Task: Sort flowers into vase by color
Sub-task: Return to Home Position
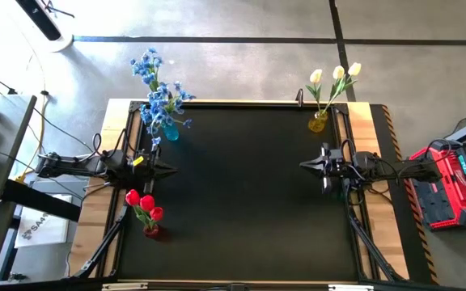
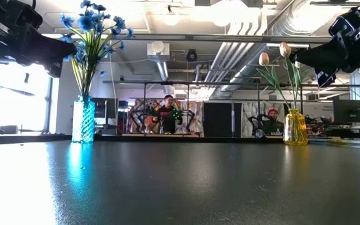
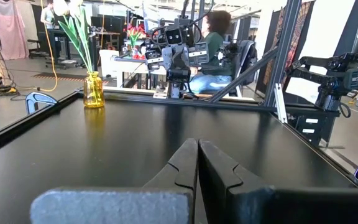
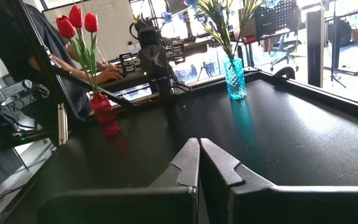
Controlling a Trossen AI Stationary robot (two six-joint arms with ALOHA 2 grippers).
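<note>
Where the black table (image 1: 241,202) fills the middle of the high view, the left arm (image 1: 79,166) reaches in from its left side and the right arm (image 1: 395,168) from its right side, the two pointing at each other across the table and well apart; the left gripper (image 1: 167,169) hangs above the table near the left edge, between the blue vase (image 1: 171,131) and the red vase (image 1: 151,231), and its wrist view shows the two dark fingers (image 3: 179,165) pressed together with nothing between them; the right gripper (image 1: 306,166) hangs above the table near the right edge, near the yellow vase (image 1: 318,123), clenched and empty in the same way, its fingers (image 4: 182,165) meeting along one seam; the blue vase stands upright at the table's top-left corner in the high view and holds the sprays of blue blossoms (image 1: 158,93), which lean out past the table's edge; the yellow vase stands upright at the top-right corner and holds the cream tulips (image 1: 336,74), their heads likewise leaning out over the edge; the red vase stands by the left edge, lower in the high view than the left gripper, and holds the red tulips (image 1: 142,202); each colour of flower sits in the vase of its own colour; beyond the table, the low view shows a person (image 2: 167,112) far back in the room, small between the blue vase and the yellow vase.
</note>
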